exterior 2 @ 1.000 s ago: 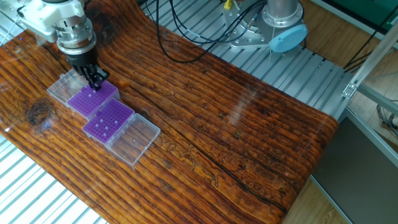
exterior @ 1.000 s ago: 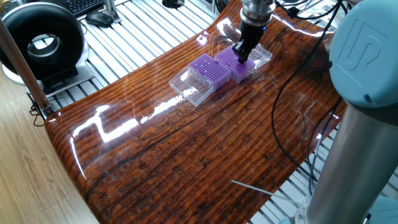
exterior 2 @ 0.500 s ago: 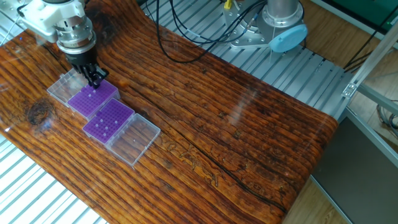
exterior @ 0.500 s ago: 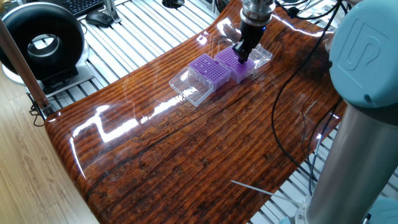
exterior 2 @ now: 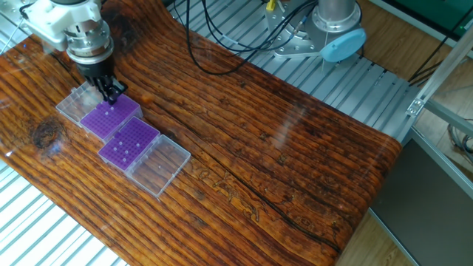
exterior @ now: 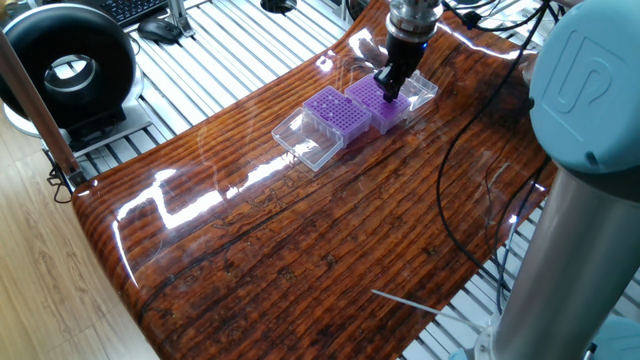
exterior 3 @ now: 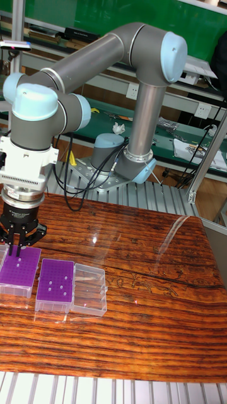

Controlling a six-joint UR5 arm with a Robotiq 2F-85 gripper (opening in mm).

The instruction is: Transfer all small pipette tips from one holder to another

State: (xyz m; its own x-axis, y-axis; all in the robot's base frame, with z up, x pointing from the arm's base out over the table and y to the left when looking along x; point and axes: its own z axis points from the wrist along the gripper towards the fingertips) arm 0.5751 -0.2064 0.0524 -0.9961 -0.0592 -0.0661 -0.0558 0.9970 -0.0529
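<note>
Two purple grid racks sit side by side in clear boxes. The near rack [exterior 2: 130, 142] [exterior 3: 55, 278] [exterior: 331, 113] holds a few small pipette tips [exterior 2: 124, 152] [exterior 3: 63, 287], seen as pale dots. My gripper [exterior 2: 111, 95] [exterior 3: 14, 252] [exterior: 390, 92] points straight down just above the far rack [exterior 2: 109, 118] [exterior 3: 19, 270] [exterior: 374, 104], at its back corner. A pale dot, a small pipette tip [exterior 2: 111, 106], shows in that rack right below the fingertips. The thin fingers stand close together. Whether a tip is pinched between them is too small to see.
Clear hinged lids lie open beside the racks [exterior 2: 157, 166] [exterior 3: 88, 290] [exterior 2: 74, 103]. Black cables [exterior: 470, 130] trail over the wooden table [exterior 2: 281, 148]. A black ring-shaped device [exterior: 65, 65] stands off the table's end. The arm's base [exterior 2: 325, 29] is bolted behind the table.
The gripper has held still above the far rack. Racks and tips have stayed where they were.
</note>
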